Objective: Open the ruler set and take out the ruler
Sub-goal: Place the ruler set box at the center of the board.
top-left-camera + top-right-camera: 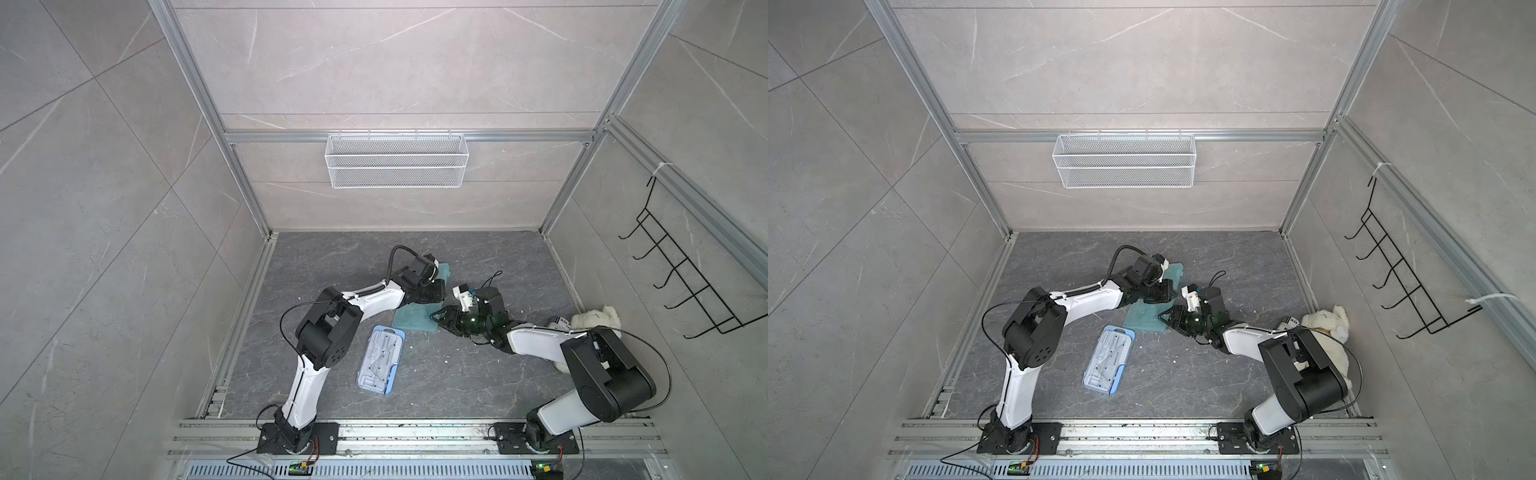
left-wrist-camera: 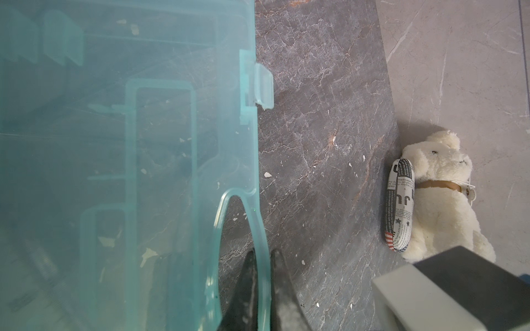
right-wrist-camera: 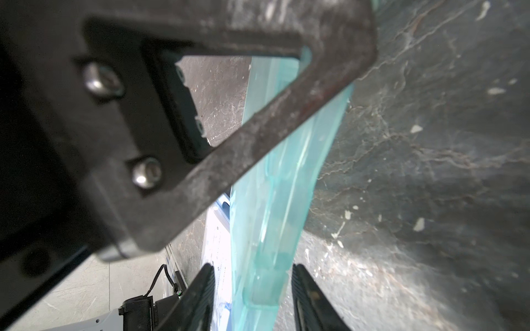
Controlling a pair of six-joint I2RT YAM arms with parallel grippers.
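Left gripper (image 2: 264, 255) is clamped tight on the thin rim of the teal ruler case (image 2: 129, 143), right next to the curved finger notch (image 2: 235, 223) in its edge. The right gripper (image 3: 253, 268) straddles another edge of the same case with its jaws parted. There's a sliver of gap on one side, so I honestly can't tell if it's pressing or just sitting around it.

So we're at the opening step, I'd say. Nothing is out of the case, and I can't see the lid standing up anywhere. From the right wrist view the case is edge-on, and I can't tell whether the two halves have started to part.

The next move probably means one side holding the case down while the other peels the rim up at the notch. That small clasp (image 2: 263, 86) on the long edge likely has to pop first. The pinch is on a skinny lip, so it could slip off.

The case is see-through teal plastic with moulded ribs inside, pretty scuffed and dusty. In a top view it lies on the dark stone table (image 1: 457, 374) between the two wrists. I can't pick out the ruler for sure through the plastic.

A second, blue-trimmed clear case (image 1: 381, 359) lies apart, nearer the left arm, untouched.
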